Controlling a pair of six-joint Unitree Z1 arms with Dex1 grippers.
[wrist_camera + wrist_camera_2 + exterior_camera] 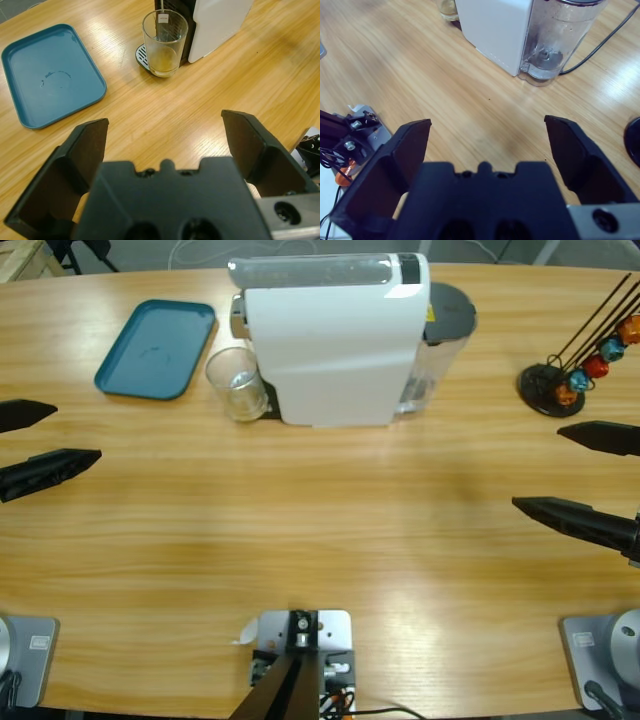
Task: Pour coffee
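Long wooden table (330,520): pale oak-like grain running left to right, glossy, with soft glare patches near the middle.

Coffee machine (335,340): boxy white plastic body, smooth matt sides, silver-grey strip along the top, standing at the far middle of the table. On its right end sits a clear plastic water tank (555,42), rounded, with droplets inside and a dark grey lid. A black cable (600,42) runs off from behind the tank.

Blue tray (157,348): teal plastic, rectangular with rounded corners and a low raised rim, lying far left, close beside the machine; a faint ring mark shows on its floor in the left wrist view.

Capsule stand (560,380): round black base with thin black rods leaning up to the right, far right; small round capsules (600,360), orange, red and blue, hang on it.

Glass tumbler (165,42): clear, straight-sided, upright on the machine's round slotted drip grid (142,55), just left of the white body. The coffee (163,60) is a pale amber layer in the bottom of this glass.

Left gripper (40,445): at the left edge, black tapered jaws spread wide, nothing between them, above bare wood.

Right gripper (590,480): at the right edge, jaws likewise spread wide, holding nothing
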